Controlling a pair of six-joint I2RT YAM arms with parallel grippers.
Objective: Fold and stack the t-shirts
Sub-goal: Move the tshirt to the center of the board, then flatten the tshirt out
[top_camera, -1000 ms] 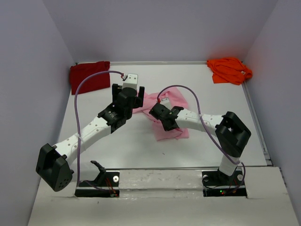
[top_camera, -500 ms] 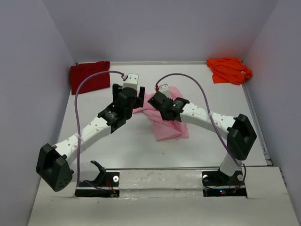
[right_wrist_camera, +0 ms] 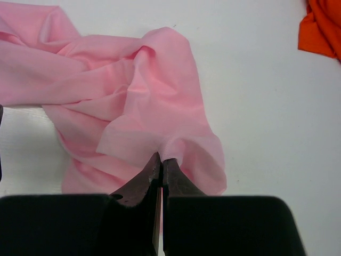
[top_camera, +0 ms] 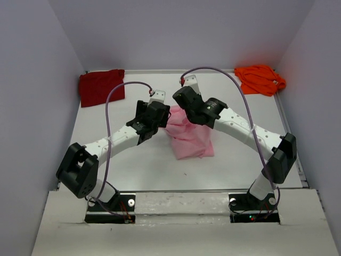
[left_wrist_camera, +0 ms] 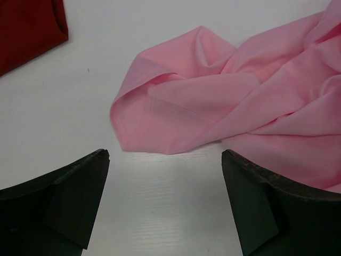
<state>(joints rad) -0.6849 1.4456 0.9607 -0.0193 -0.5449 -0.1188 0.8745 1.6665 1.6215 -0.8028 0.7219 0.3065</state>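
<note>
While right end effector (right_wrist_camera: pixel 161 160) pinches one pink t-shirt (right_wrist_camera: pixel 133 96), left end effector (left_wrist_camera: pixel 165 153) gaping, one red (top_camera: pixel 100 86), one orange (top_camera: pixel 260 79)

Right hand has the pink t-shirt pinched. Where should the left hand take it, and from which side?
Probably the rounded folded corner of the pink t-shirt, lying flat on the table just ahead of the open left hand. Come in low from the near side, one finger under the fold: it is the closest free edge, away from the right hand's pinch.
</note>
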